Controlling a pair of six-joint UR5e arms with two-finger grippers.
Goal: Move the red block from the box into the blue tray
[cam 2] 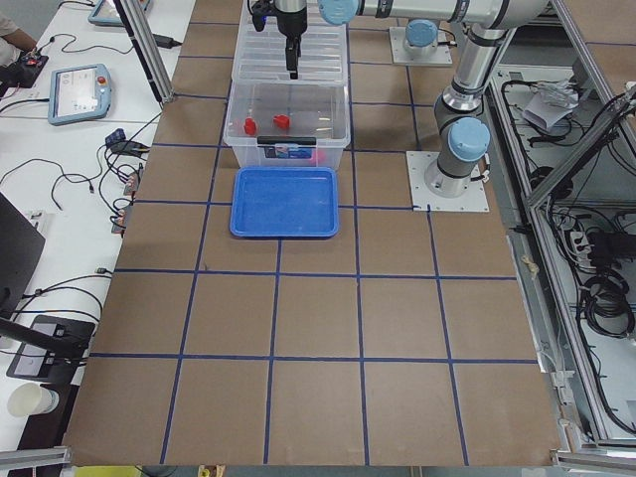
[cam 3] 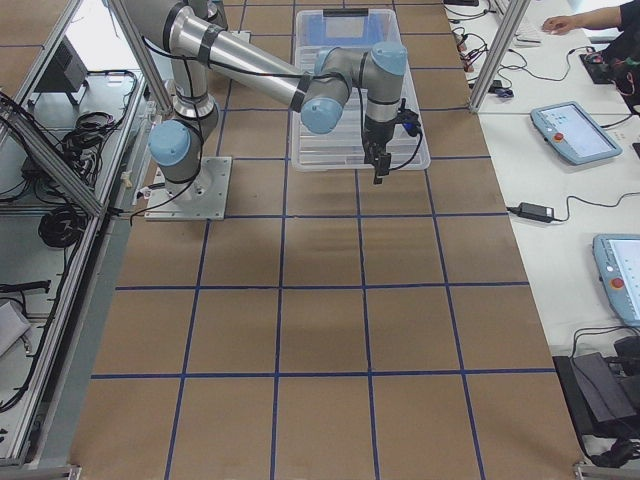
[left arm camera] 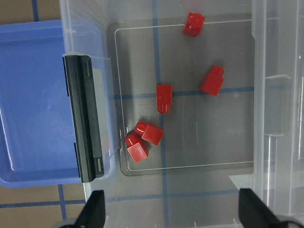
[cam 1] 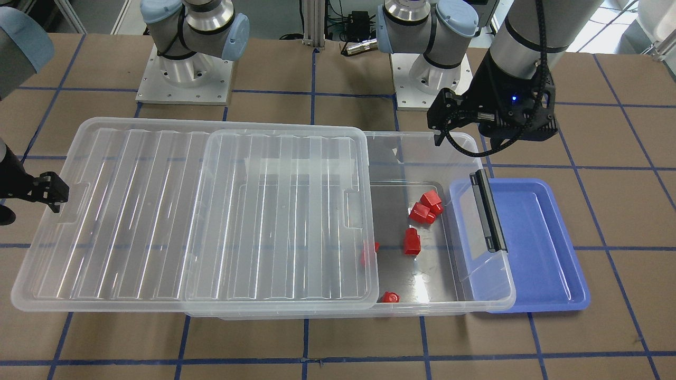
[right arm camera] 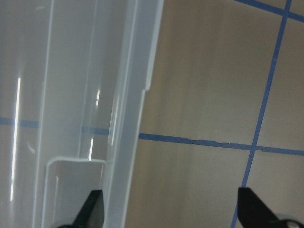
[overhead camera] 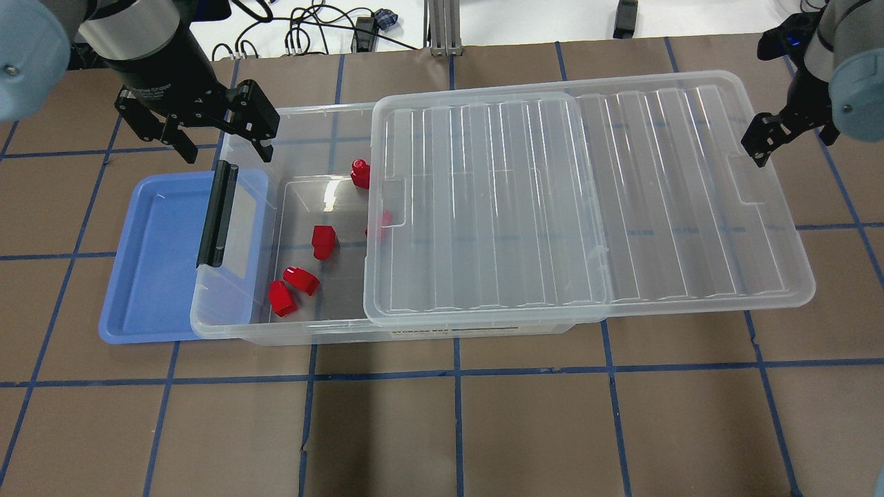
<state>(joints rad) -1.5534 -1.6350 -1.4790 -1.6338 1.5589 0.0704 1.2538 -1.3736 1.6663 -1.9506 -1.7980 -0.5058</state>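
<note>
Several red blocks lie loose on the floor of the clear box (overhead camera: 235, 324), among them one in the middle (overhead camera: 322, 241) (left arm camera: 164, 97) and a touching pair (overhead camera: 281, 298) (cam 1: 421, 212) near the handle end. The blue tray (overhead camera: 152, 262) (cam 1: 538, 237) is empty, and the box's handle end overlaps its edge. My left gripper (overhead camera: 221, 138) (left arm camera: 173, 211) is open and empty above the box's uncovered end. My right gripper (overhead camera: 760, 141) (right arm camera: 171, 211) is open and empty beside the lid's far edge.
The ribbed clear lid (overhead camera: 587, 193) (cam 1: 200, 211) is slid toward my right and covers most of the box; one red block (cam 1: 369, 253) sits partly under its edge. The black clip handle (overhead camera: 217, 214) (left arm camera: 85, 118) stands on the box's end over the tray.
</note>
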